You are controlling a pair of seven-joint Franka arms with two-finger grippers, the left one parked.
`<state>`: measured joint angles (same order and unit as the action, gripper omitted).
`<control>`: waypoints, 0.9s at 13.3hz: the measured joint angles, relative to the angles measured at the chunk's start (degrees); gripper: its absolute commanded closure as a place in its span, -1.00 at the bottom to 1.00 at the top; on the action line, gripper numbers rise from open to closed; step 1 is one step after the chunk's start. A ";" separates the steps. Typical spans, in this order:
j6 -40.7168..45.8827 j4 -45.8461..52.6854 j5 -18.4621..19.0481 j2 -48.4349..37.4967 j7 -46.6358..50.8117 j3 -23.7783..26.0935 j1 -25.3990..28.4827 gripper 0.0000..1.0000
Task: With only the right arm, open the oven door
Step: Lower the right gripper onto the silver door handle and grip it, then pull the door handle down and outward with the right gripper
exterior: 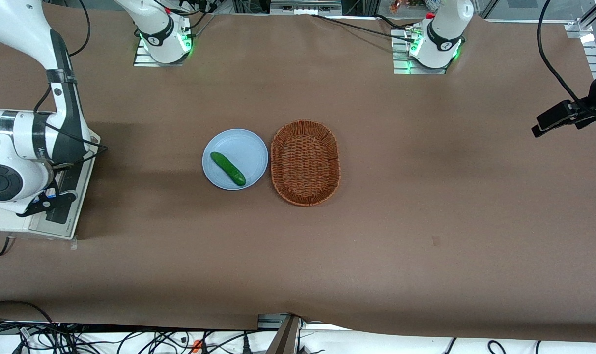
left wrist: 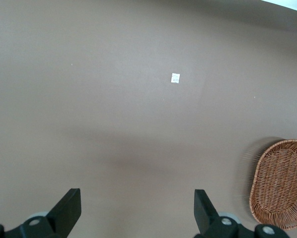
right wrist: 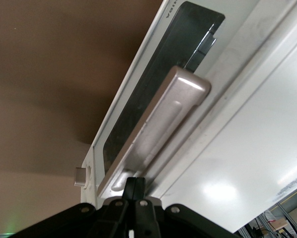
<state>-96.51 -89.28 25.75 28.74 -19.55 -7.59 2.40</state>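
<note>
The right arm hangs over the cream-white toaster oven at the working arm's end of the table and hides most of it. In the right wrist view the oven door shows its dark glass window and silver bar handle. My gripper is shut, its two black fingers pressed together with nothing between them. The tips sit at the near end of the handle, against the door's top edge. I cannot tell whether the door is ajar. In the front view the gripper is above the door's edge.
A light blue plate with a green cucumber lies mid-table, beside an oval wicker basket, which also shows in the left wrist view. A black clamp hangs over the parked arm's end.
</note>
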 measured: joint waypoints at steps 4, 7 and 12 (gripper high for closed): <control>-0.46 -0.01 0.00 0.25 -0.60 0.01 0.00 1.00; -0.64 -0.04 0.01 0.36 -0.71 0.03 0.01 1.00; -0.60 0.12 -1.58 0.46 -0.67 0.05 0.23 1.00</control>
<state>-97.12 -89.16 24.16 29.20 -20.22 -7.54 2.64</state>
